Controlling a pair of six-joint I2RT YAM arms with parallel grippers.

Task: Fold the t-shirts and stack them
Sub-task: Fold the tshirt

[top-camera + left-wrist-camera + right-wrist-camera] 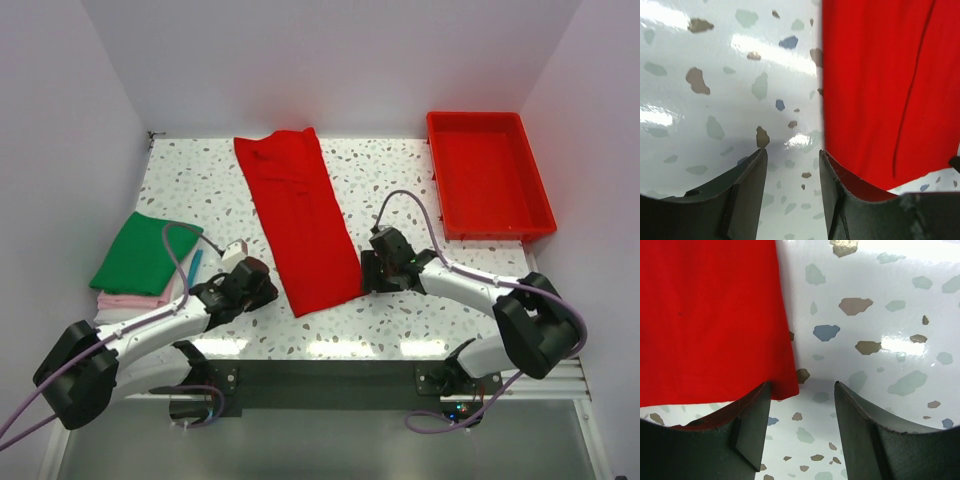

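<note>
No text, label, brand or number is showing legibly in any view — the red t-shirt [298, 225], the green t-shirt [140, 255] and the red plastic tray [487, 180] are all showing plain surfaces.

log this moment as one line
red shirt: long strip, flat on table | left jaws: open by near left corner | right jaws: open by near right corner | stack: green shirt over pink shirt

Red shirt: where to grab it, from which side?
Probably its two near corners, each arm coming from its own side. The red shirt lies flat as a long strip running away from the bases, and the left gripper and right gripper flank its near end, both open.
</note>
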